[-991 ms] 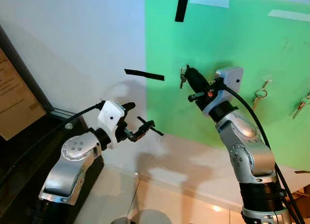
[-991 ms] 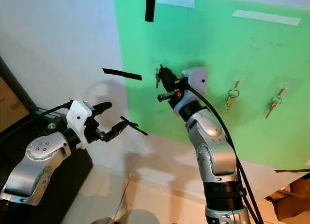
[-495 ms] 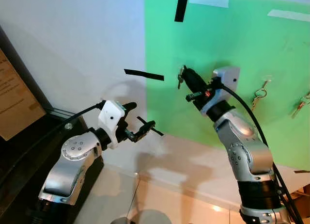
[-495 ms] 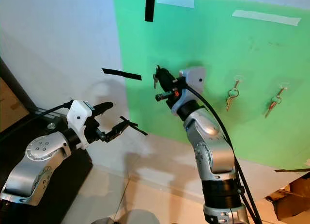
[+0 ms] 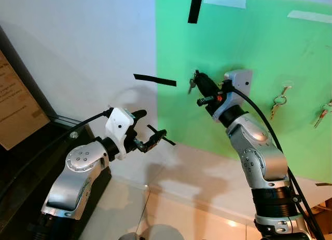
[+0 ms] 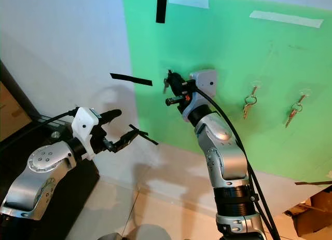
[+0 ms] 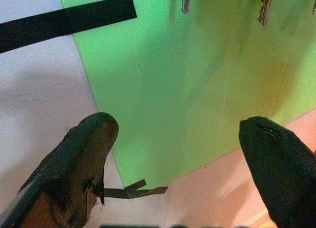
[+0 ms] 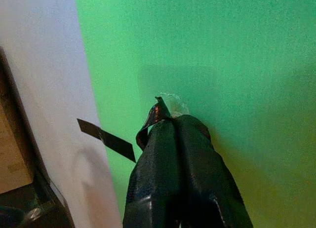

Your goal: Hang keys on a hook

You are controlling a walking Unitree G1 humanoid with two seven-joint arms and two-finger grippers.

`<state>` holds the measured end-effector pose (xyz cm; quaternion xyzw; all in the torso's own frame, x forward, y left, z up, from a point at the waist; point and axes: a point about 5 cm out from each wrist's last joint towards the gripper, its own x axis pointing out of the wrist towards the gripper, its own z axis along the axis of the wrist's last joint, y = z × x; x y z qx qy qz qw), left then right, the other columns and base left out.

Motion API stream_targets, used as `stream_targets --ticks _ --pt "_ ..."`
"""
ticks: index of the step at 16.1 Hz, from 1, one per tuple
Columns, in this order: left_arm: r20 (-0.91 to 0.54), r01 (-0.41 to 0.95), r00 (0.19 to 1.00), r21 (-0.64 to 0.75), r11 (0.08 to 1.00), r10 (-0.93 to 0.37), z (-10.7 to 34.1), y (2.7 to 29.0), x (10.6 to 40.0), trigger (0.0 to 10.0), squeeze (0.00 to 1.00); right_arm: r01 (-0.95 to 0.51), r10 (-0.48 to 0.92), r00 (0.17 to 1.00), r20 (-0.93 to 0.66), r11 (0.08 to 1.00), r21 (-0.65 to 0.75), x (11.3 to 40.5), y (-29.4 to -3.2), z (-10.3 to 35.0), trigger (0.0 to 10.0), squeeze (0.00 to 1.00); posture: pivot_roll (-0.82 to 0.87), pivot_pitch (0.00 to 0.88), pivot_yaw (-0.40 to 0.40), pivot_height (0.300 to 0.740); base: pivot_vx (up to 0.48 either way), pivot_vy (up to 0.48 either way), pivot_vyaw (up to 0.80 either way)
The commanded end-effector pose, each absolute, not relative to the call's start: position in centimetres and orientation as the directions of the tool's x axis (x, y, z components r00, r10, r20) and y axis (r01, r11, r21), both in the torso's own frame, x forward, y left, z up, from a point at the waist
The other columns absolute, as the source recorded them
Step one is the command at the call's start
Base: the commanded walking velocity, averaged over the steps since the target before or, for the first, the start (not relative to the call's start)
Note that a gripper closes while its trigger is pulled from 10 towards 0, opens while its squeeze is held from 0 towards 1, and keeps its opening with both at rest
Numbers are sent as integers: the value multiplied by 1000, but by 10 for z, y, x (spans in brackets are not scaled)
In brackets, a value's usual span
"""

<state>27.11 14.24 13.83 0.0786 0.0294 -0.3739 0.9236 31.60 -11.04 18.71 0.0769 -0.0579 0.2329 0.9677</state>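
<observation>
My right gripper (image 5: 198, 77) is raised against the green board (image 5: 249, 48) and is shut on a small bunch of keys (image 5: 191, 84). In the right wrist view its closed fingers (image 8: 173, 139) press the key ring (image 8: 154, 112) right at a clear plastic hook (image 8: 174, 102) on the board. Whether the ring sits over the hook cannot be told. My left gripper (image 5: 153, 123) is held lower and to the left, in front of the white wall, open with nothing between its fingers (image 7: 91, 139).
Two other sets of keys (image 5: 278, 100) (image 5: 322, 114) hang on hooks further right on the board. Black tape strips (image 5: 154, 80) (image 5: 195, 6) mark the wall. A dark cabinet (image 5: 31, 146) with a brown cardboard box stands at the left.
My right gripper has shifted a little to the left along the board, keys still in it. The left arm has stayed put.
</observation>
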Motion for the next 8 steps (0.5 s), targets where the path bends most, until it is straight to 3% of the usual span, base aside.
stream_targets --ticks 1,8 --pt "-107 706 708 129 697 -698 142 140 270 10000 16 -430 416 901 127 896 113 319 -114 185 10000 0 -13 0 15 740 0 0 0" --pt "-109 714 700 132 688 -706 142 138 270 10000 12 -399 394 917 66 911 105 319 -115 171 10000 0 -13 0 15 740 0 0 0"
